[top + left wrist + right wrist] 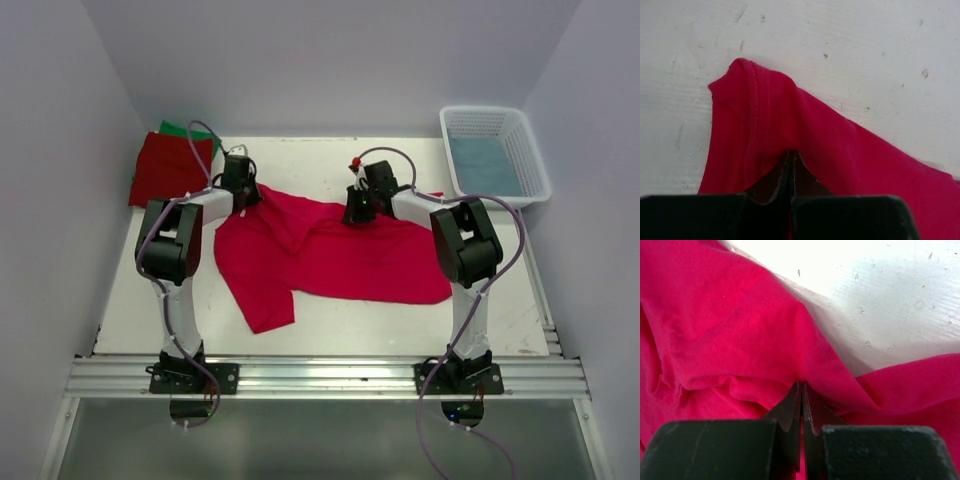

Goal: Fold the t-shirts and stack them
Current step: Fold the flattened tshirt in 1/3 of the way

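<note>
Left tool (pixel 791 156), right tool (pixel 802 389) clamped on crimson-pink t-shirt (pixel 340 250) (far edge).

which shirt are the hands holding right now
The crimson-pink t-shirt mid-table: the left hand and right hand each pinch its far edge. The darker red t-shirt and green t-shirt lie untouched, far left.

A white table (pixel 340 322) stands between 3 plain pale walls (pixel 330 60), and from close its surface shows small scuffs and dark specks. An aluminium rail (pixel 320 378) runs along its near edge. The light is even and soft.
</note>
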